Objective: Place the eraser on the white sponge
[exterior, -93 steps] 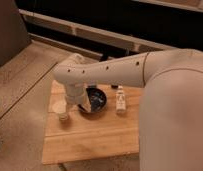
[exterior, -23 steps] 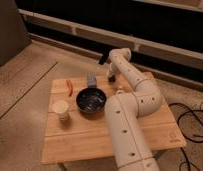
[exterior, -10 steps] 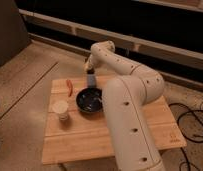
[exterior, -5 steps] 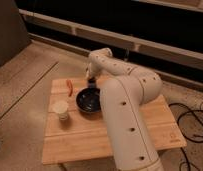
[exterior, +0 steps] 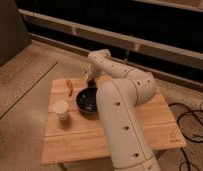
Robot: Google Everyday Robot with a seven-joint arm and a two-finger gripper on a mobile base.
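One tool [exterior: 88, 80] — above the white sponge [exterior: 90, 86]

Wooden table [exterior: 160, 131]: dark bowl [exterior: 87, 100] centre-left, white cup [exterior: 60, 110] to its left, small red item [exterior: 70, 86] at rear. Tool [exterior: 88, 78] just behind bowl.

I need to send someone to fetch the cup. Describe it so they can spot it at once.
Start at the wooden table and go to its left side. In front of the dark bowl, nearer the table's left edge, stands the white cup. The gripper is behind the bowl, away from the cup. It is the only pale, round, upright thing; the thin red object behind it lies flat.
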